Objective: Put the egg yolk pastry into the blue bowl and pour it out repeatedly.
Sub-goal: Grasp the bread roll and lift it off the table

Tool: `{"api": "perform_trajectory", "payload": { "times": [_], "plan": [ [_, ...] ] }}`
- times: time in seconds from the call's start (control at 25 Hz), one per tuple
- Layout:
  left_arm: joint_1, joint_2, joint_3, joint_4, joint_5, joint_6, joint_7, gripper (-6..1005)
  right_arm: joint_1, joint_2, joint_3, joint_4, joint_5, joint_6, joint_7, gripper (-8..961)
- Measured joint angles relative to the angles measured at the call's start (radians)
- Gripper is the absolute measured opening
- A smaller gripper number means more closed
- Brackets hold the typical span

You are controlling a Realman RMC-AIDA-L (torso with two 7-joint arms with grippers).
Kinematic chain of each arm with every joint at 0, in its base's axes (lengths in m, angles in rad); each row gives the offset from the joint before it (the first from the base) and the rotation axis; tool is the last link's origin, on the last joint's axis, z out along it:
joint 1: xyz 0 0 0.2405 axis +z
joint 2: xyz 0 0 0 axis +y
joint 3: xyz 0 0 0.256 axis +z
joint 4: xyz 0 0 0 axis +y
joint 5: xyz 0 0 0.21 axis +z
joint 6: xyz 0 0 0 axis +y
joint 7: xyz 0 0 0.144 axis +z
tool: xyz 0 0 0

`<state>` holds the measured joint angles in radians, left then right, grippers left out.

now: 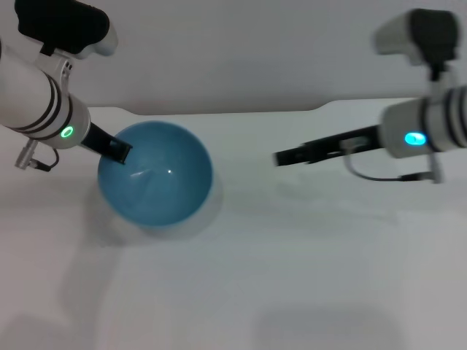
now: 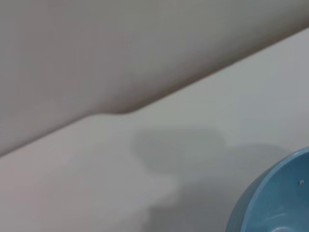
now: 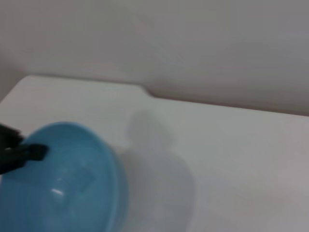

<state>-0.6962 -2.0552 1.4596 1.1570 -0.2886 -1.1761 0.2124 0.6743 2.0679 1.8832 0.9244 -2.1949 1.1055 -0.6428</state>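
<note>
Head view, from its left edge: the left gripper (image 1: 117, 149) sits at the far-left rim of the blue bowl (image 1: 157, 175), its dark fingers clamped on that rim. The bowl is round, deep and glossy light blue, with small bright highlights on its smooth inside, and it appears tipped so its opening faces up toward the camera. It is on the left part of the white table (image 1: 292, 277). No pastry shows inside the bowl or on the table in any view. Further right, the right gripper (image 1: 281, 157) hangs above the table, well apart from the bowl, pointing toward it; whether its fingers are apart or together cannot be told.
</note>
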Motion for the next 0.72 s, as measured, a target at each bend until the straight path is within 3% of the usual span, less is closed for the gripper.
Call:
{"api": "perform_trajectory", "payload": {
  "times": [0.32, 0.52, 0.72],
  "plan": [
    [-0.009, -0.002, 0.005, 0.047, 0.069, -0.126, -0.058, 0, 0.097, 0.002, -0.254, -0.008, 0.086, -0.047, 0.057, 522],
    [-0.013, -0.003, 0.004, 0.048, 0.095, -0.127, -0.078, 0, 0.106, 0.005, -0.385, 0.064, 0.136, -0.039, 0.16, 522],
    [-0.023, -0.002, 0.001, 0.039, 0.096, -0.117, -0.094, -1, 0.093, 0.005, -0.441, 0.122, 0.139, -0.026, 0.215, 521]
  ]
}}
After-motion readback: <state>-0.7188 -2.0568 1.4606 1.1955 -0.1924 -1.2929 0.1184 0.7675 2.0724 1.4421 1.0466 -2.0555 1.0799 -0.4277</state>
